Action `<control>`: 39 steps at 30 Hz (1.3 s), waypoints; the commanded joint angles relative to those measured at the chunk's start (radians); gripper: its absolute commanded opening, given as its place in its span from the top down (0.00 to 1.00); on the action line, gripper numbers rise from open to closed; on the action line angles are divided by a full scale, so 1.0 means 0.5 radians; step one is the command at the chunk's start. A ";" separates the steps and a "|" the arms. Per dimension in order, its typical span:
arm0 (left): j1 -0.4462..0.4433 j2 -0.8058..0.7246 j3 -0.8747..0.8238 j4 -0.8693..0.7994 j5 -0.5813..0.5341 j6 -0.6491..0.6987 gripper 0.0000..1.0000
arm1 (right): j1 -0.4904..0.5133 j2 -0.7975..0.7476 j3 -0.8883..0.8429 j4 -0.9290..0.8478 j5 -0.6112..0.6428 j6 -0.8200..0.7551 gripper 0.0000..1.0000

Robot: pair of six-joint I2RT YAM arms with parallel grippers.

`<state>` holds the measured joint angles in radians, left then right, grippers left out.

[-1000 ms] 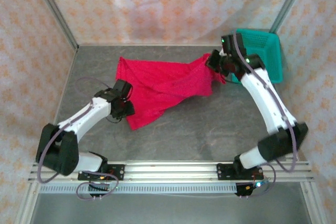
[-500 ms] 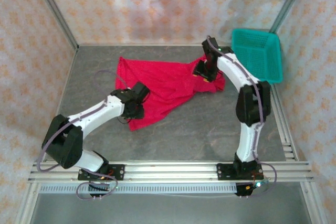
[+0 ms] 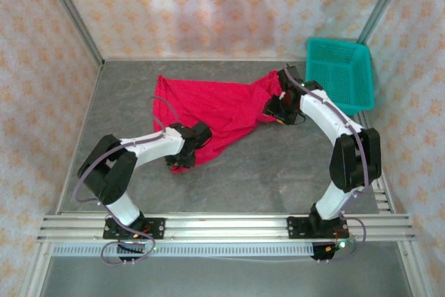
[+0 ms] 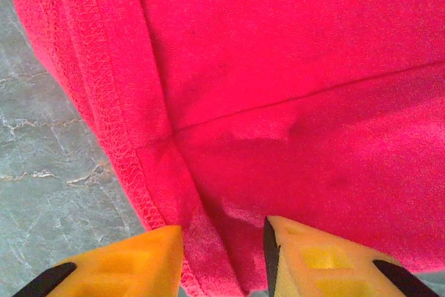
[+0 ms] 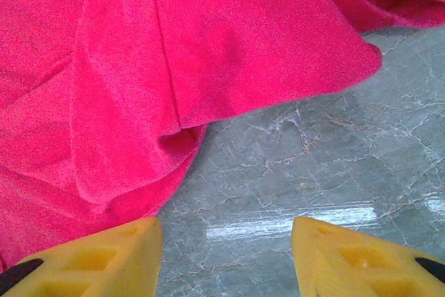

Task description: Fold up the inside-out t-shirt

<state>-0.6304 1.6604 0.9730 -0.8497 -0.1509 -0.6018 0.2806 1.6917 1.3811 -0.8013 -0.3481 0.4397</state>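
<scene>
Grey marbled tabletop [image 3: 278, 165], far half: crimson inside-out t-shirt [image 3: 222, 106] rumpled, soft, limp. Beside its edge, right gripper [image 5: 226, 227] parted; left gripper [image 4: 222, 231] astride stitched hem [image 4: 118, 137], pinch unclear. Likely best grasped at hem.

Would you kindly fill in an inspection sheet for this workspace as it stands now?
Surface: grey marbled table, glossy.
Job's things: red t-shirt lying rumpled across the far middle, seams showing.
Clutter: teal basket at the far right corner, apart from the shirt.
Grippers: left gripper at the shirt's near hem, cloth between its jaws, grip unclear; right gripper beside the shirt's right edge, jaws open over bare table.
Cables: purple loops along the arms and at their bases.
Surroundings: patterned curtain walls; aluminium rail at the near edge.
</scene>
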 commanded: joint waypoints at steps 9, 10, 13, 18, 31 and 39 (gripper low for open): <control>-0.004 -0.044 -0.122 -0.060 -0.126 -0.104 0.67 | 0.007 0.023 0.050 0.010 0.021 -0.036 0.46; -0.006 -0.043 -0.124 -0.055 -0.120 -0.103 0.67 | 0.008 0.022 0.050 0.010 0.021 -0.036 0.46; -0.005 -0.041 -0.130 -0.056 -0.107 -0.110 0.71 | 0.008 0.025 0.054 0.010 0.023 -0.037 0.46; -0.006 -0.117 -0.151 -0.070 -0.088 -0.129 0.76 | 0.007 0.040 0.063 0.011 0.018 -0.035 0.46; -0.003 -0.158 -0.246 -0.022 -0.060 -0.162 1.00 | 0.003 0.038 0.013 0.004 0.038 -0.054 0.46; 0.015 -0.369 -0.151 -0.147 -0.137 -0.161 1.00 | -0.085 0.046 -0.239 0.151 -0.002 -0.049 0.39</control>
<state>-0.6300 1.5486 0.8623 -0.8555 -0.1658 -0.6651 0.2577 1.7138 1.3083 -0.7563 -0.3504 0.4225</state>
